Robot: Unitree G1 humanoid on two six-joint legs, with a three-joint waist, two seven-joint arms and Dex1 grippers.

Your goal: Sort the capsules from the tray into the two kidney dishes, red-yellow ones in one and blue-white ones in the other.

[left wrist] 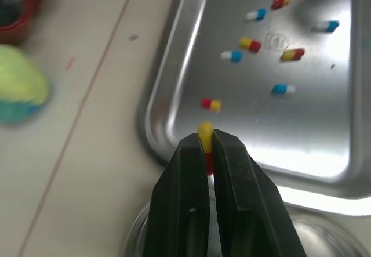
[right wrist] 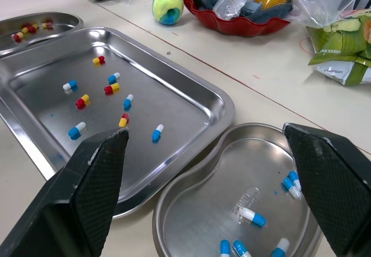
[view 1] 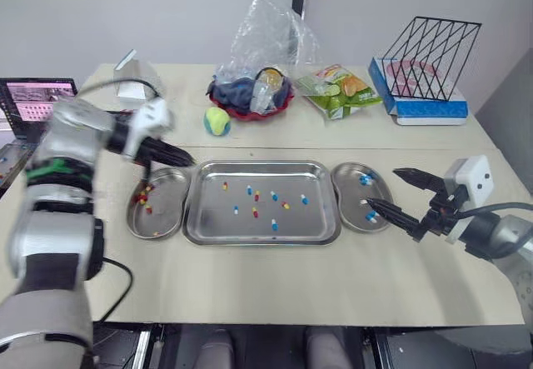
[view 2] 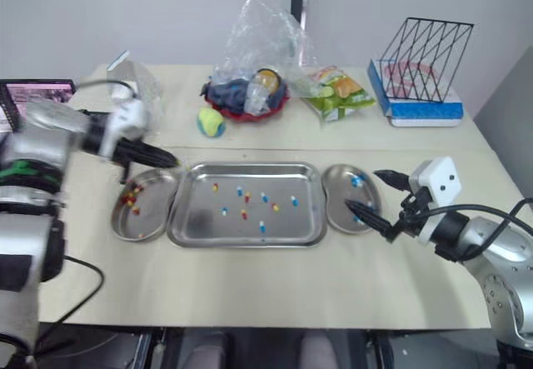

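A steel tray (view 1: 208,223) in mid-table holds several loose red-yellow and blue-white capsules (view 1: 256,195). The kidney dish (view 1: 166,219) on its left contains red-yellow capsules (view 1: 143,196). The dish (view 1: 350,215) on its right contains blue-white capsules (right wrist: 254,217). My left gripper (view 1: 185,161) is shut on a red-yellow capsule (left wrist: 204,133), hovering over the seam between the left dish's far end and the tray's far left corner. My right gripper (view 1: 383,187) stands wide open just right of the right dish, with nothing between its fingers.
Behind the tray lie a green-yellow ball (view 1: 217,120), a red bowl with a plastic bag (view 1: 251,94) and a snack packet (view 1: 337,90). A black wire rack (view 1: 433,48) on a blue-white box stands back right. A laptop (view 1: 33,98) is at far left.
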